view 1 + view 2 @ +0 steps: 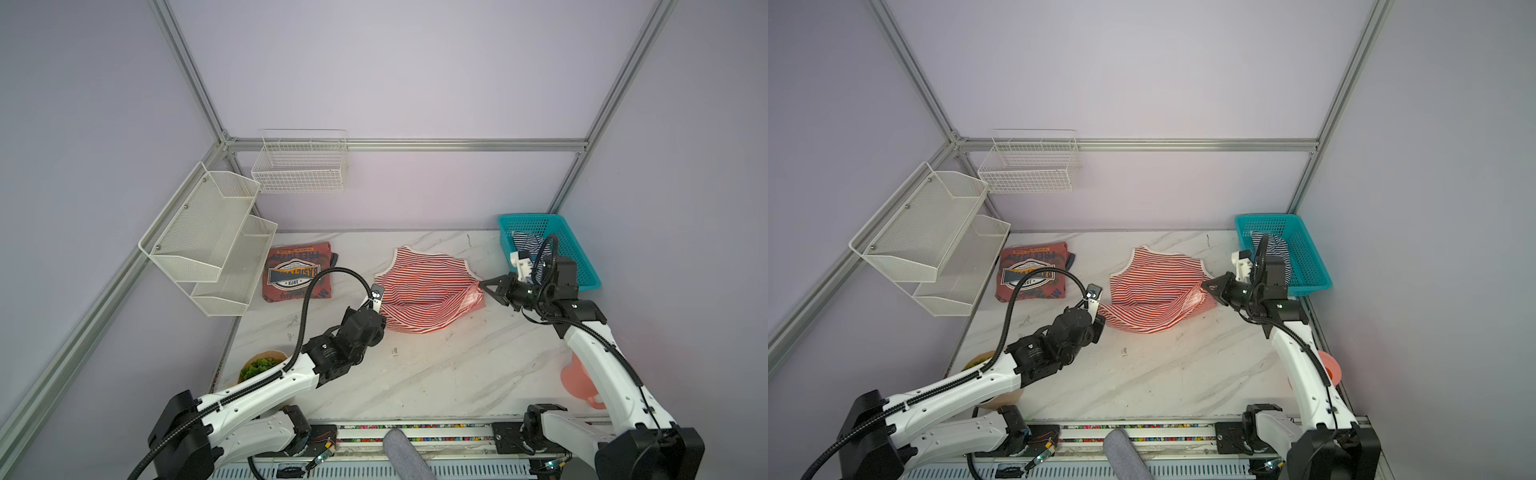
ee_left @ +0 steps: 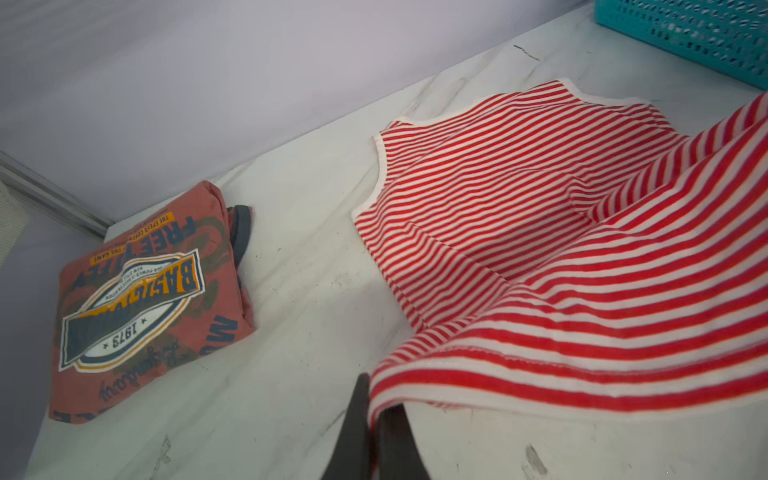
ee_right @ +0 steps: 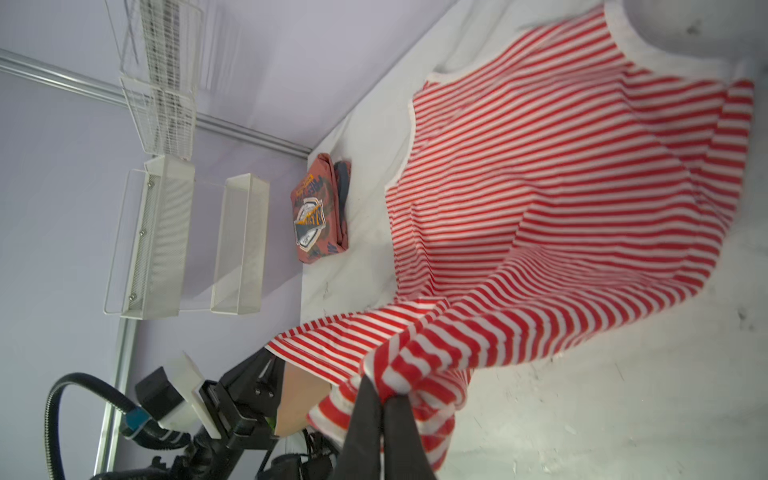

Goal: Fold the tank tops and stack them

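Mid-table on the white marble tabletop [image 1: 415, 374]: the red-and-white striped tank top [image 1: 424, 286] [image 1: 1154, 286]. Far half spread flat, with the pale-trimmed neck and armholes toward the far wall; near half raised off the surface and sagging between two grips. Pinched at the near-left hem corner by the left gripper [image 1: 377, 309] [image 1: 1100, 312], clenched tight on the cloth with no gap showing in the left wrist view [image 2: 374, 399]. Pinched at the right hem corner by the right gripper [image 1: 482, 284] [image 1: 1203, 284], likewise clamped on a bunched fold of striped cloth in the right wrist view [image 3: 384, 395], with the paler inner face of the cloth turned up just beside it. In the far-right corner, a teal plastic basket [image 1: 536, 220] [image 1: 1266, 222] holding the crumpled navy-and-white striped tank top [image 1: 525, 243] [image 1: 1273, 245], partly hidden behind the right wrist. At far left, well apart from the striped top, a folded rust-red garment with a "1973" badge print [image 1: 297, 270] [image 1: 1032, 270] [image 2: 141, 299], flat on the marble. On the left wall, a white two-tier mesh shelf [image 1: 208, 237]; on the far wall, a white wire basket [image 1: 299, 166].
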Controlling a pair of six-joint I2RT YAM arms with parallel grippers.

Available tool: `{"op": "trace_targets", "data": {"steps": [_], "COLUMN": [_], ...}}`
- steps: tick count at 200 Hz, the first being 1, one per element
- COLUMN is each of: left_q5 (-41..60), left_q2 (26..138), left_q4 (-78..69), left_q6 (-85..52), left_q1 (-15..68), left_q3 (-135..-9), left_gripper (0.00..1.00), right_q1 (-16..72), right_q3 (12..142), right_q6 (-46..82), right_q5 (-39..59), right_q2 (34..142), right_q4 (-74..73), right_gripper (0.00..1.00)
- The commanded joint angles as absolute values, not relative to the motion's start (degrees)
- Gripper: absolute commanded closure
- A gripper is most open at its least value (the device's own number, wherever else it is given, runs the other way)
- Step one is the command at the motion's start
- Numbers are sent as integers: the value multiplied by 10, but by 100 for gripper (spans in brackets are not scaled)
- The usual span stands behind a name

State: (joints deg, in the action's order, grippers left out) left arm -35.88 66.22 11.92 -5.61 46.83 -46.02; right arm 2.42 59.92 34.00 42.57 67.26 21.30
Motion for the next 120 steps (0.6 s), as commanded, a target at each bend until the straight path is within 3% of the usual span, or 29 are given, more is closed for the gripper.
{"op": "trace_targets", "data": {"steps": [1, 35, 73, 120], "left_q5": [-377, -345, -308, -234], "left_q2": [743, 926, 1071, 1140], "left_q4": [43, 43, -8, -196], "left_q6": [28, 105, 188, 259], "left_q1": [412, 334, 313, 312], "left_q3": [-653, -959, -1255, -1324], "left_gripper": [100, 100, 100, 100], "right_q1": [26, 26, 26, 25], "right_q3": [732, 993, 1239, 1357], "right_q6": [323, 346, 394, 373], "right_q5": [390, 411, 466, 475], "right_q2": [769, 958, 1089, 1134], "right_q4": [141, 76, -7, -93], "right_gripper": [100, 100, 100, 100]}}
